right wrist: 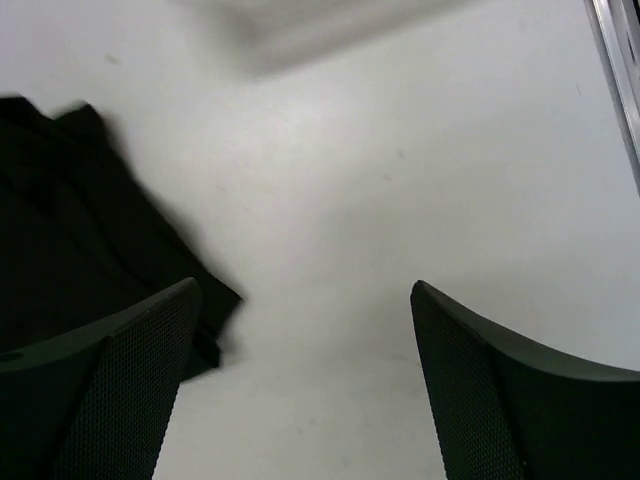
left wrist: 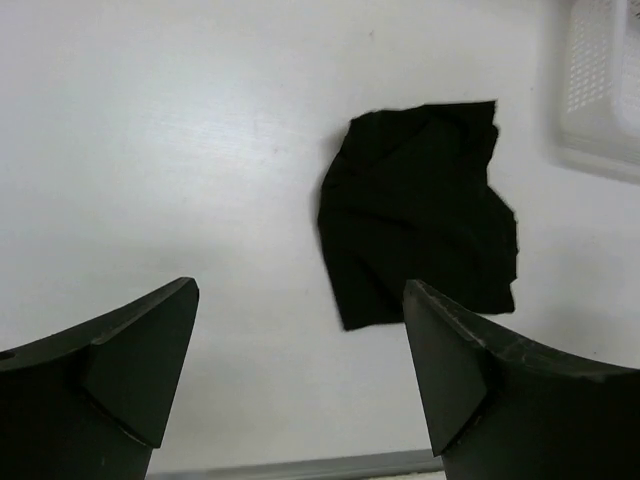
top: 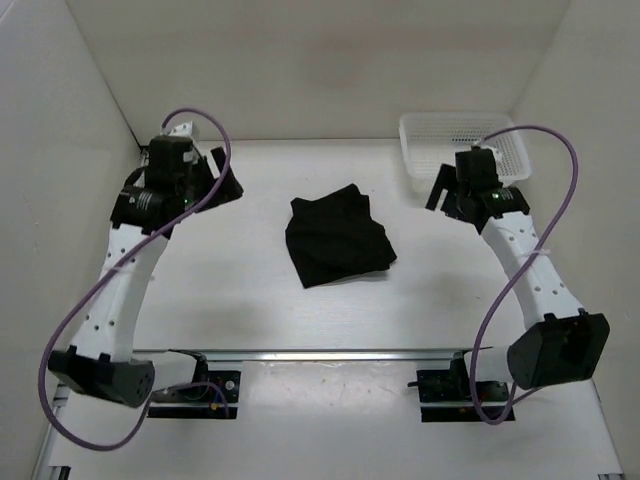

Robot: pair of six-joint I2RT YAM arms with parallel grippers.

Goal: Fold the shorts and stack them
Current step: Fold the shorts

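The black shorts (top: 338,240) lie folded in a compact bundle on the white table, about midway between the arms. They also show in the left wrist view (left wrist: 420,215) and at the left edge of the right wrist view (right wrist: 70,230). My left gripper (top: 215,180) is open and empty, held above the table well left of the shorts; in its wrist view (left wrist: 300,290) bare table and part of the shorts lie between the jaws. My right gripper (top: 440,192) is open and empty, right of the shorts; its wrist view (right wrist: 303,290) shows bare table between the jaws.
A white mesh basket (top: 460,145) stands at the back right, just behind the right gripper; a corner of it shows in the left wrist view (left wrist: 600,80). A metal rail (top: 320,353) runs along the near table edge. White walls enclose the table.
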